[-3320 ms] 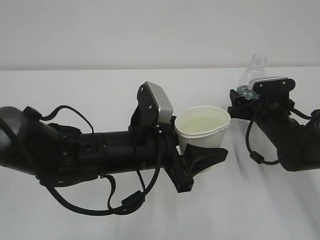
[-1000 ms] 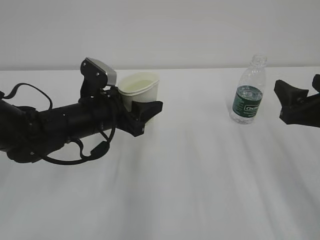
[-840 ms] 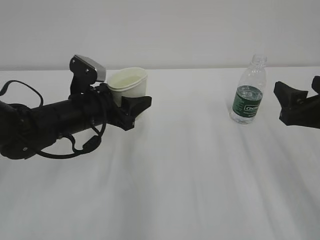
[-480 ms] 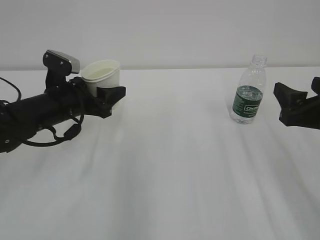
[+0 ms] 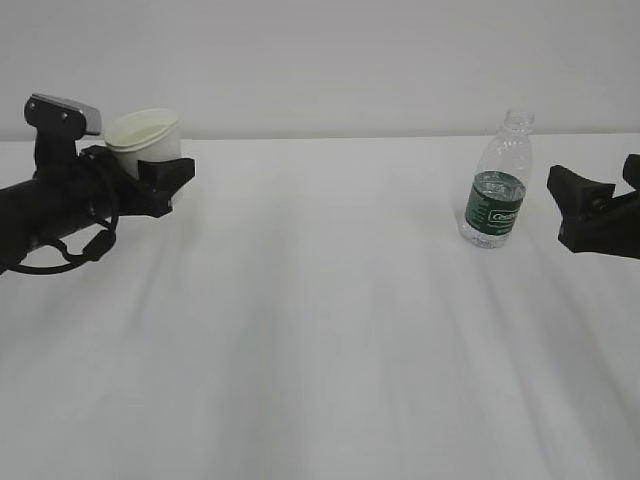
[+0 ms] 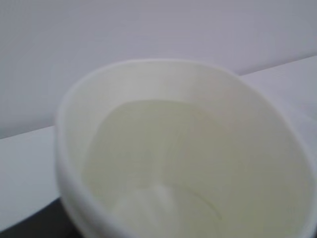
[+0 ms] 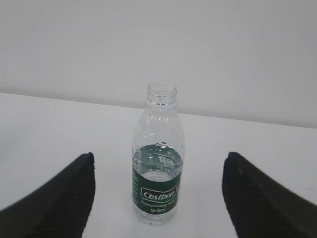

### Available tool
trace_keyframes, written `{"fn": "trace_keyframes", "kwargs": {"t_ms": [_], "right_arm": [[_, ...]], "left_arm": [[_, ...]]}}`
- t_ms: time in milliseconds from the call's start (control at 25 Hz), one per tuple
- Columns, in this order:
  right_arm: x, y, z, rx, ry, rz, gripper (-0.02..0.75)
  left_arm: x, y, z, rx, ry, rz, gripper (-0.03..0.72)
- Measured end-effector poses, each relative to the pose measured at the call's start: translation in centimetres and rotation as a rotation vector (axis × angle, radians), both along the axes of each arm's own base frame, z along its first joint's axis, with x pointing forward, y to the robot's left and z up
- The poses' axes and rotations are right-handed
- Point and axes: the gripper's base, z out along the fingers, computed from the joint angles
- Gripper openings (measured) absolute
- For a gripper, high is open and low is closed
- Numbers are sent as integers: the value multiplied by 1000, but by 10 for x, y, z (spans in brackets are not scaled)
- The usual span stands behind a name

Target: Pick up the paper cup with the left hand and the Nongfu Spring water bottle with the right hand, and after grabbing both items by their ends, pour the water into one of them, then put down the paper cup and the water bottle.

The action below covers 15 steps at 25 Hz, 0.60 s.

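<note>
The paper cup (image 5: 145, 138) is upright at the far left, and my left gripper (image 5: 150, 168) is shut on its lower part. A black finger (image 5: 166, 177) covers the cup's base, so I cannot tell whether it rests on the table. In the left wrist view the paper cup (image 6: 183, 148) fills the frame, with water (image 6: 163, 144) inside. The Cestbon water bottle (image 5: 495, 195) stands alone on the table at the right, uncapped, with a little water in it. My right gripper (image 5: 557, 207) is open just right of it, not touching. The right wrist view shows the bottle (image 7: 158, 173) ahead, between the fingertips (image 7: 79, 183).
The white table (image 5: 330, 330) runs across the whole view, with a pale wall (image 5: 320, 60) behind it. Leaving the cup aside, nothing else stands on the table besides the bottle and the arms.
My left arm has carried the cup far to the left and back. The right gripper and the bottle have stayed still over the last second.
</note>
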Motion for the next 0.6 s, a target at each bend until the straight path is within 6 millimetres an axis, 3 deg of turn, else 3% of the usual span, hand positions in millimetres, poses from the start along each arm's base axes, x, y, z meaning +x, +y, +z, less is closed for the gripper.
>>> {"fn": "trace_keyframes", "kwargs": {"t_ms": [320, 600], "right_arm": [[0, 0, 0, 0, 0, 0, 594], [0, 0, 0, -3, 2, 5, 594]], "left_arm": [[6, 26, 1, -12, -9, 113, 412], [9, 32, 2, 6, -28, 166, 411]]}}
